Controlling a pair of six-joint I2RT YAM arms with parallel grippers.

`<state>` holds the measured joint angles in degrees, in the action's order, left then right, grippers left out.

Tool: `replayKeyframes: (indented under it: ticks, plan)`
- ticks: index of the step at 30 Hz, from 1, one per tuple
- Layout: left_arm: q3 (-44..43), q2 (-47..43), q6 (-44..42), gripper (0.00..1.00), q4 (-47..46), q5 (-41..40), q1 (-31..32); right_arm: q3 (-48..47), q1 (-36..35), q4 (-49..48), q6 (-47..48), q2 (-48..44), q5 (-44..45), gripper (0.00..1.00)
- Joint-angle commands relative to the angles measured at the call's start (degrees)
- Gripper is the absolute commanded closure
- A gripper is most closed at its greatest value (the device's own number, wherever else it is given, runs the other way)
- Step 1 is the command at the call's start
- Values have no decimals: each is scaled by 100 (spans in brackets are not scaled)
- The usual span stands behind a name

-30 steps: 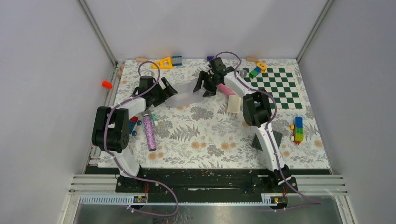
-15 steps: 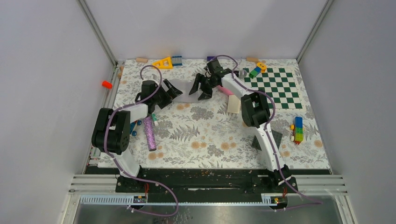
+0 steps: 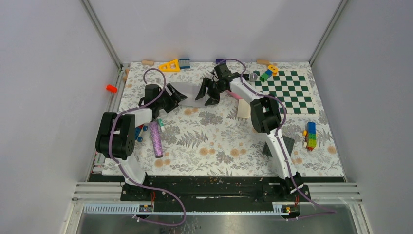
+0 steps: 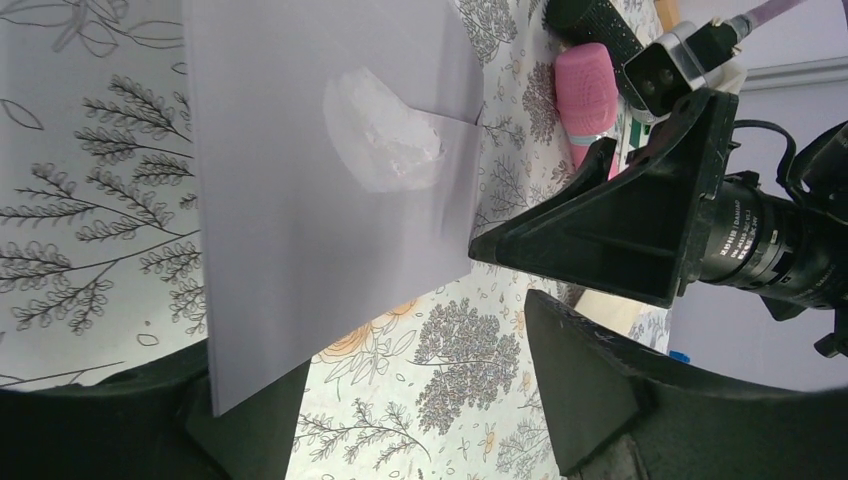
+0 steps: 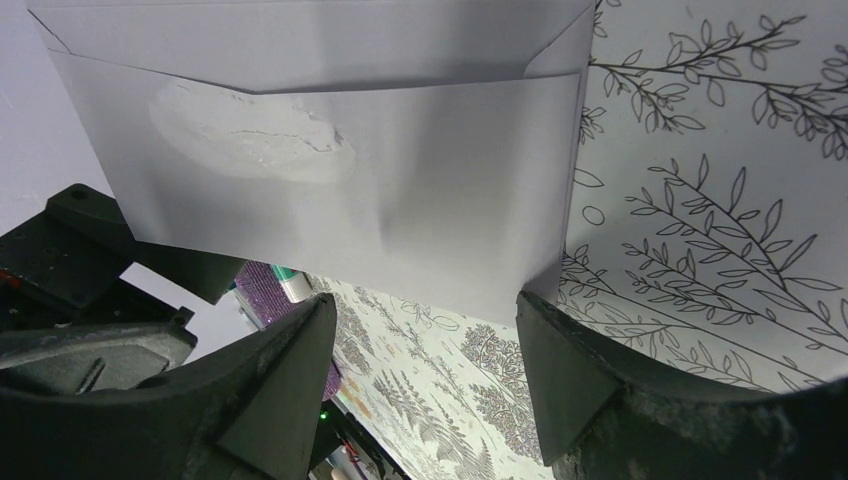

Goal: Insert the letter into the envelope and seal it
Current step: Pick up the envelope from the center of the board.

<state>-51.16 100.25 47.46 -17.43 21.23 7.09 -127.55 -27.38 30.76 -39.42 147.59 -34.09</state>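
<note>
The light grey envelope lies between my two grippers at the back of the flowered table. Its flap is folded down, with a white rough patch at the tip. It fills the left wrist view and the right wrist view. My left gripper is open, and the envelope's corner lies over one finger. My right gripper is open at the envelope's other end, its edge against one finger. No tan bordered letter shows.
A small cream rectangular piece and a pink cylinder lie right of my right gripper. A purple glitter cylinder lies front left. The green checkerboard, a dark grey plate and stacked bricks are on the right.
The envelope has moved toward the back of the table. The right gripper has moved a little to the left.
</note>
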Motion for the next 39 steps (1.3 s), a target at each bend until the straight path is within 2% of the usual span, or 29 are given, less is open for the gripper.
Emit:
replayKeyframes:
  ticks: [1, 6, 12, 16, 19, 22, 31, 39]
  plan:
    - [-79, 12, -130, 25, -228, 67, -72, 41, -17, -21, -12, -149, -98, 27]
    - [-92, 33, -174, 35, -268, 16, -100, 43, -13, -25, 0, -160, -107, 27]
    - [-140, 133, -183, 55, -330, 108, -146, 46, -13, -26, -13, -151, -116, 27]
    - [-157, 140, -220, 59, -307, 85, -168, 38, -13, -23, -12, -151, -136, 27]
    - [-183, 165, -200, 70, -287, 112, -197, 28, -13, -34, -9, -155, -133, 27]
    - [-201, 208, -106, 75, -339, 233, -246, 13, -9, -28, -12, -151, -138, 27]
    - [-193, 250, 12, 99, -538, 468, -323, -5, -5, -33, -13, -140, -160, 27]
    - [-98, 155, 83, 100, -838, 760, -381, -128, 70, -31, 64, -214, -317, 25]
